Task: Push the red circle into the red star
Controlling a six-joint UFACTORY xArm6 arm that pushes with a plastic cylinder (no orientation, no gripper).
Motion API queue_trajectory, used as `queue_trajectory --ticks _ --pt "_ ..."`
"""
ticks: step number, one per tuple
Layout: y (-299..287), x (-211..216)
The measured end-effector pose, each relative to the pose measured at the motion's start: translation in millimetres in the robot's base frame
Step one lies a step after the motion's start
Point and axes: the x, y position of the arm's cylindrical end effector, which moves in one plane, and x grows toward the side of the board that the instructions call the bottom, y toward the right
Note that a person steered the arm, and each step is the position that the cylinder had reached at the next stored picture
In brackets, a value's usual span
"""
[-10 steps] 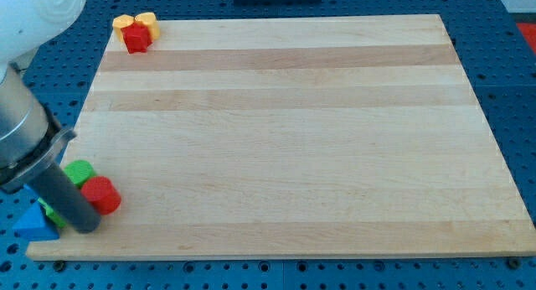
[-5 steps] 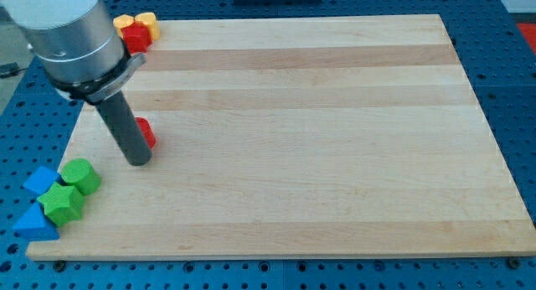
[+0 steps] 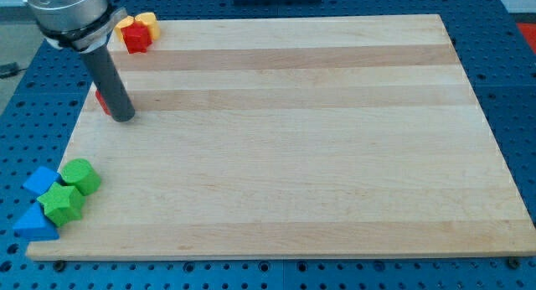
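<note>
The red circle point(image 3: 100, 100) shows only as a small red sliver at the board's left edge, mostly hidden behind my rod. My tip point(image 3: 122, 117) rests on the board just right of and below it, touching or nearly touching it. The red star point(image 3: 136, 37) sits at the board's top left corner, against two yellow blocks point(image 3: 134, 22). The red circle lies well below the red star, a little to its left.
A green circle point(image 3: 81, 175) and a green star point(image 3: 61, 203) sit at the bottom left corner of the wooden board point(image 3: 293, 139). Two blue blocks point(image 3: 38, 182) point(image 3: 34, 225) lie beside them, off the board's edge on the blue perforated table.
My tip and the red circle moved from the bottom left corner up along the left side toward the red star. The green and blue blocks, first covered by the rod, now show.
</note>
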Motion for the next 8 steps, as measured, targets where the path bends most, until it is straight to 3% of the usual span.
queue_trajectory --ticks 1,8 --pt "-20 3" --pt "-29 -123"
